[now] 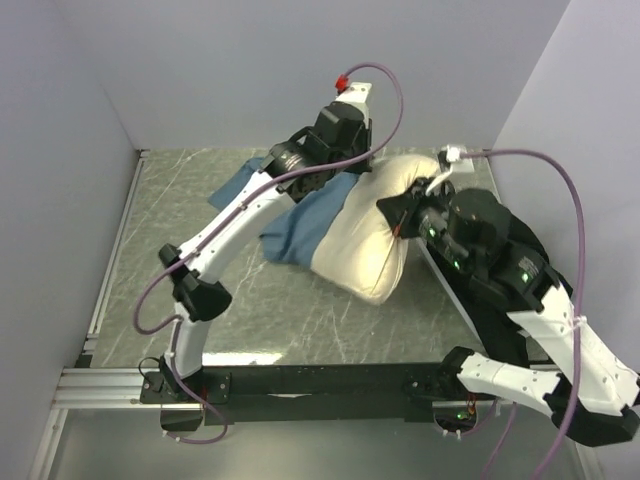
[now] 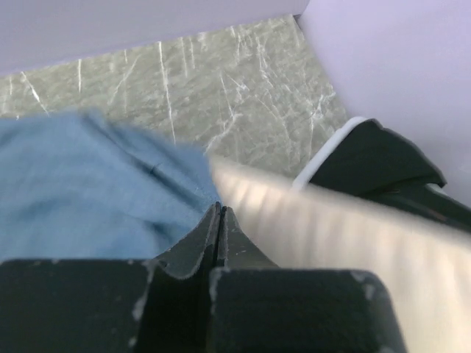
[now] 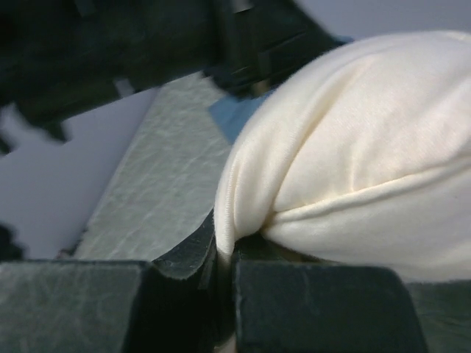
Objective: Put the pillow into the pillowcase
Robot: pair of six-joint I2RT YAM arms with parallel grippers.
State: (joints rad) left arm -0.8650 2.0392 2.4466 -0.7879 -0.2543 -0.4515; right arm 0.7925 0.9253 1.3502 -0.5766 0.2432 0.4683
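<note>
1. Right gripper [image 3: 221, 248]: jaws clamped together on the seamed rim of the pillow [image 3: 346, 147]. Judged purpose: to carry and steer the pillow's end leftward toward the sack mouth.
2. Left gripper [image 2: 219, 215]: jaws pressed together at the boundary of blue cloth and cream filling, apparently pinching the hem of the pillowcase [image 2: 81, 184]. Judged purpose: to hold the opening up so the pillow can enter.
3. Pillow, cream-white, plump: lies toward the counter's far right corner, its long body angled toward the near edge. Its left end touches the blue cloth. Most of it shows uncovered, so insertion looks barely begun. No print is visible on it from these views.
4. Pillowcase, dusty blue: lies at mid-counter toward the far edge, bunched against the pillow's left side, with a further fold trailing toward the far left corner.
5. Counter [image 1: 280, 310]: grey-green marbled surface.
6. Purple cables [image 1: 575, 215]: one runs along each arm.
7. Count: grippers, two; pillow, one; pillowcase, one; cables, two.
</note>
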